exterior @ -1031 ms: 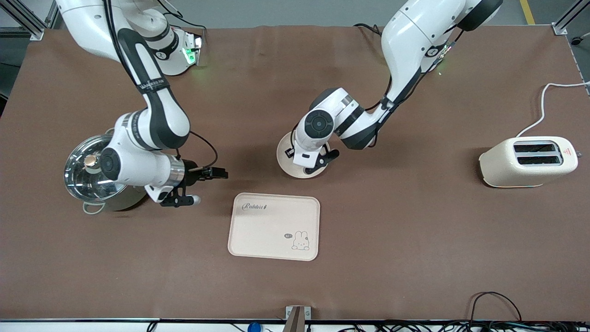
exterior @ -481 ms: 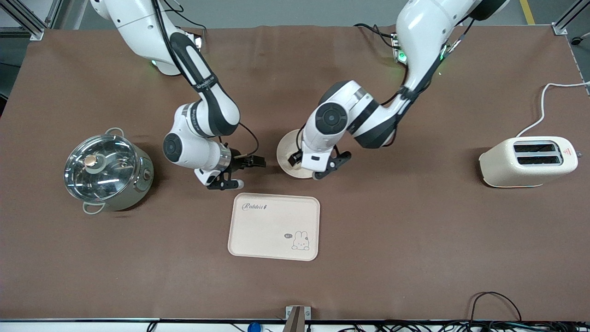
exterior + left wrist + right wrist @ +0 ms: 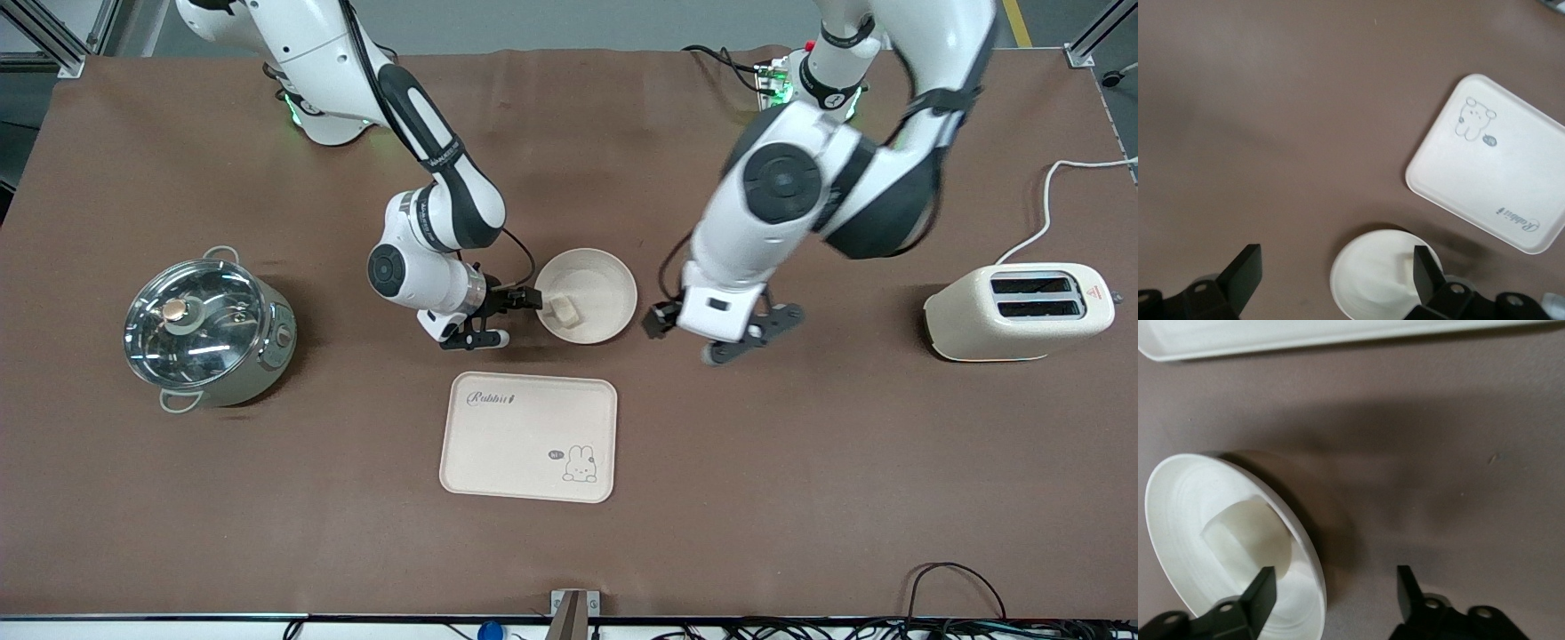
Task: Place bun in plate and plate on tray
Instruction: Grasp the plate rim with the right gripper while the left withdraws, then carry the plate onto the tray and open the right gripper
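Front view, going from the right arm's end of the table: shiny steel pot [image 3: 203, 331] with glass lid sitting alone. Right gripper [image 3: 507, 318] now hovering just beside the plate [image 3: 587, 295], jaws spread wide and holding nothing; right wrist view showing one finger [image 3: 1258, 590] over the plate's rim and the other over bare cloth, contact with the rim not clear. A second ago hanging over bare cloth beside the pot, since swinging toward the table's middle. Plate round, shallow, smooth cream-white with raised rim, resting on the brown cloth, farther from the front camera than the tray [image 3: 529, 436]. Bun [image 3: 564, 309], a pale, soft-looking wedge, lying in the plate near the rim closest to the right gripper. Tray rectangular, matte cream, rounded corners, script and bunny drawing, lying apart from the plate. Left gripper [image 3: 722, 334] hanging open and empty over bare cloth beside the plate; a second ago sitting over the plate and covering it, since lifting away toward the toaster [image 3: 1019, 311]. Toaster glossy cream, two slots, at the left arm's end.
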You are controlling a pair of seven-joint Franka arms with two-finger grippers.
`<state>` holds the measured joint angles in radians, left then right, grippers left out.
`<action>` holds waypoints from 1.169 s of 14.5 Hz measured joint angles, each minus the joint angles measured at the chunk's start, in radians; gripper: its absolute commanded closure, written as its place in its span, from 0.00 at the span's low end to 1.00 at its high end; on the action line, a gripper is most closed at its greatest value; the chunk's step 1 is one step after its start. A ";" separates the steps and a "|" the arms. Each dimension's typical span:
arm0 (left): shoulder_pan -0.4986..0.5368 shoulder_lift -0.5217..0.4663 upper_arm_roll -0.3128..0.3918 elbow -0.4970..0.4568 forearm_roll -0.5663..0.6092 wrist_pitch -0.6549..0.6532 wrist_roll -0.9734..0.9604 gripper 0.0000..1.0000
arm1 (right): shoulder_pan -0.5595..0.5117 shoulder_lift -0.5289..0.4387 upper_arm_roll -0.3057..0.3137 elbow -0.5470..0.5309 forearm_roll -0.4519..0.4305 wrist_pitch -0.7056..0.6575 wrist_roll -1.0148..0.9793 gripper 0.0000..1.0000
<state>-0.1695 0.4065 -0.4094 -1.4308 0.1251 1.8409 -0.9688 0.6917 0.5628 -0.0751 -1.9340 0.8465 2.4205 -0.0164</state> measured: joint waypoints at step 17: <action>0.330 -0.214 0.083 0.116 -0.029 -0.351 0.881 0.00 | 0.072 -0.001 -0.023 -0.027 0.071 0.055 0.002 1.00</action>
<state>0.1610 0.1926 -0.3263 -1.3148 0.0959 1.4898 -0.0881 0.7636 0.5614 -0.0986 -1.9612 0.9170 2.4759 -0.0141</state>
